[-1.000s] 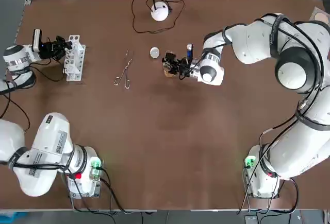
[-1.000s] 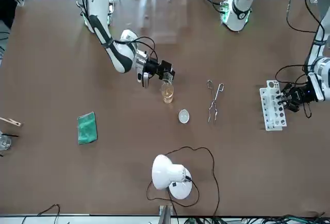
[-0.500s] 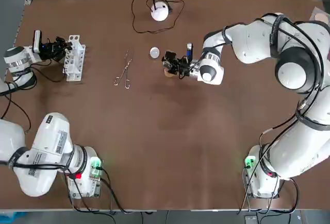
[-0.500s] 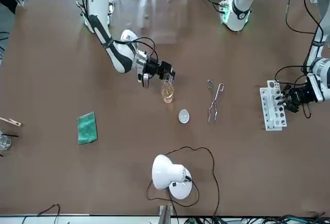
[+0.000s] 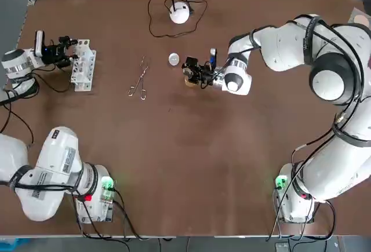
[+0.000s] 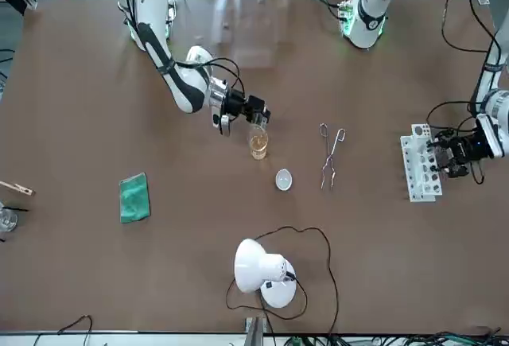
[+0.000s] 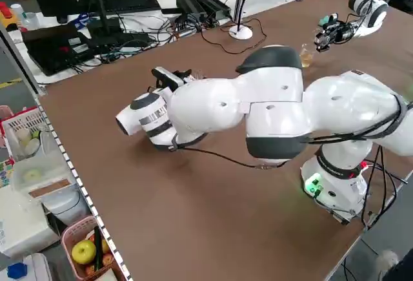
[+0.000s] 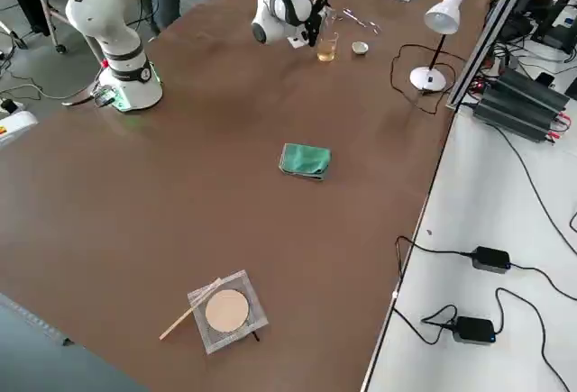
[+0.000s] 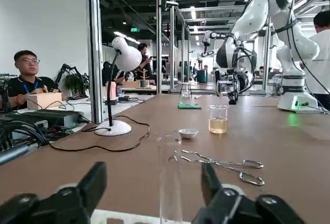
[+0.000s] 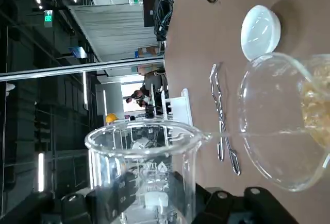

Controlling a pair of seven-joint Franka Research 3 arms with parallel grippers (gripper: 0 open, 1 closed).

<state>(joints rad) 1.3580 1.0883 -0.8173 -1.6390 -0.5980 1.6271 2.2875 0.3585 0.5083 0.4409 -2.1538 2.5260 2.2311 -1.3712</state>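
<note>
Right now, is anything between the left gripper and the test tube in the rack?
Nothing visible. The test tube stands in the rack straight ahead of the left gripper, framed by its open fingers.

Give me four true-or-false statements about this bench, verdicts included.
1. The left claw is open around a test tube without touching it. True.
2. The right claw grips the metal tongs. False: the tongs lie on the table; that claw holds a glass beaker.
3. The other beaker, standing by the right claw, contains amber liquid. True.
4. The green cloth lies beside the test tube rack. False: it lies far off, on the right arm's side.
</note>
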